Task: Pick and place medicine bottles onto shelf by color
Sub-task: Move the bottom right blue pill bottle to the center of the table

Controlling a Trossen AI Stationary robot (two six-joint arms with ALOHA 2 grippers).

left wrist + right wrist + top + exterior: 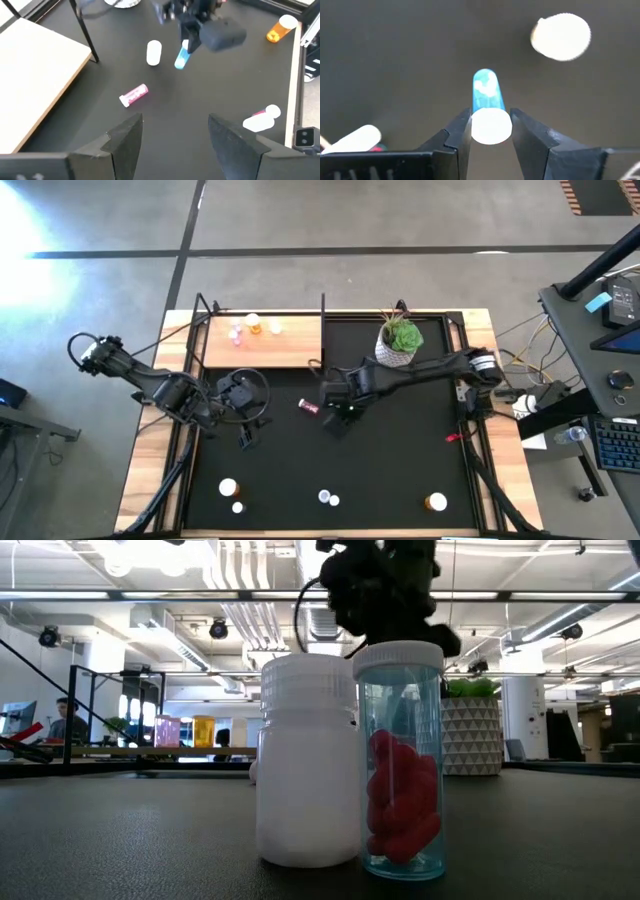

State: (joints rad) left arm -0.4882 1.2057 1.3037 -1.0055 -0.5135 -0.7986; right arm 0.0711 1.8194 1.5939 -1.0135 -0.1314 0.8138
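Note:
My right gripper [491,131] is shut on a pale blue bottle [485,92] with a white cap, over the mat's middle [340,408]. It also shows in the left wrist view [182,58]. A white bottle [154,52] stands beside it. A pink bottle [308,407] lies on its side on the mat. My left gripper [172,132] is open and empty, left of them [245,420]. The wooden shelf [290,352] at the far left holds a pink [236,333], an orange [254,327] and a white bottle [274,327]. My right gripper pinches the blue bottle's white cap [491,126] between its two fingers [460,131]. The fingers come from above, pointing down. The bottle hangs tilted below them, with its bottom end [178,64] close to the mat. I cannot tell whether it touches the mat.
A white-potted plant [399,340] stands at the far right of the black mat [400,460]. Several more bottles stand along the near edge [228,488] [328,498] [436,502]; two of them fill the low view [305,760] [400,770]. Another bottle [261,119] lies on the mat.

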